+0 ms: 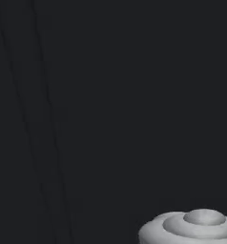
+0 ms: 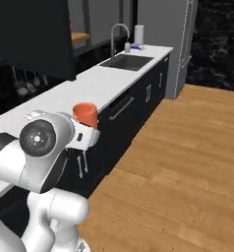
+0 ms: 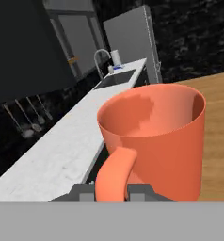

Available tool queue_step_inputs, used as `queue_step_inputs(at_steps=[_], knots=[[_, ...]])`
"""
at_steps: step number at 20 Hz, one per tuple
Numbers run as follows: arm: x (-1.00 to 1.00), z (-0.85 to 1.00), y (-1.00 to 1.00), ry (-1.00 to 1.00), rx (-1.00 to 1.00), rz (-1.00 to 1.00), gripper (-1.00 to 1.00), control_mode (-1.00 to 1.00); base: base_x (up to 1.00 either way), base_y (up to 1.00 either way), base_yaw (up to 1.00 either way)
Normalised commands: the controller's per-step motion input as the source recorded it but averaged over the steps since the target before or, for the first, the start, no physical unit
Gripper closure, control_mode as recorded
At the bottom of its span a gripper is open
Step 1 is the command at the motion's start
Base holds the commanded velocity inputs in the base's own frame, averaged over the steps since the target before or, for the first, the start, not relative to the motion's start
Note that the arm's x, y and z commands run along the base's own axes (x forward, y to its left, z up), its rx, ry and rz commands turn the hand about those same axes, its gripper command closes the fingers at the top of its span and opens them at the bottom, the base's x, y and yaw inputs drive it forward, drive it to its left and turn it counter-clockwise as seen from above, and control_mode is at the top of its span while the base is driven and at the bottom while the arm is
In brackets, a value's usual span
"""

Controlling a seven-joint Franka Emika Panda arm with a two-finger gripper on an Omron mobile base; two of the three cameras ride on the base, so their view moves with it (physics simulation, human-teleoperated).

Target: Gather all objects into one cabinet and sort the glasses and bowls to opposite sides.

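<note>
A robot arm carries a small orange mug [image 3: 154, 136] at the near end of a long white bench [image 2: 89, 91], the gripper [image 3: 113, 190] pressed together on the mug's handle, which points back toward the hand while the open mouth faces up and the mug's axis stands close to upright. In the right base view the mug [image 2: 85, 114] sits at the end of the arm, level with the front edge of the bench and above the black drawer fronts, with the sink [image 2: 126, 62] and its tap far down the bench. The step in hand appears to be the transport of one mug toward the black wall cabinet [image 2: 33, 37], whose dark bulk hangs above the bench on the left. The next move likely calls for lifting the mug to shelf height and keeping it level on the way in.
</note>
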Motion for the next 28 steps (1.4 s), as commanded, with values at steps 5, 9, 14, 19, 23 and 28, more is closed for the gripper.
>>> queue_step_inputs(at_steps=[5, 9, 14, 19, 23, 28], knots=[[0.0, 0.0, 0.0, 0.0, 0.0, 0.0, 1.0, 1.0, 0.19, -0.41, -0.91], [0.0, 0.0, 0.0, 0.0, 0.0, 0.0, 1.0, 1.0, 0.81, -0.31, -0.66], [0.0, 0.0, 0.0, 0.0, 0.0, 0.0, 1.0, 1.0, 1.0, -0.11, -0.3], [0.0, 0.0, 0.0, 0.0, 0.0, 0.0, 1.0, 1.0, 1.0, -0.02, -0.09], [0.0, 0.0, 0.0, 0.0, 0.0, 0.0, 1.0, 1.0, 1.0, -0.04, 0.0], [0.0, 0.0, 0.0, 0.0, 0.0, 0.0, 1.0, 1.0, 1.0, -0.26, 0.0]])
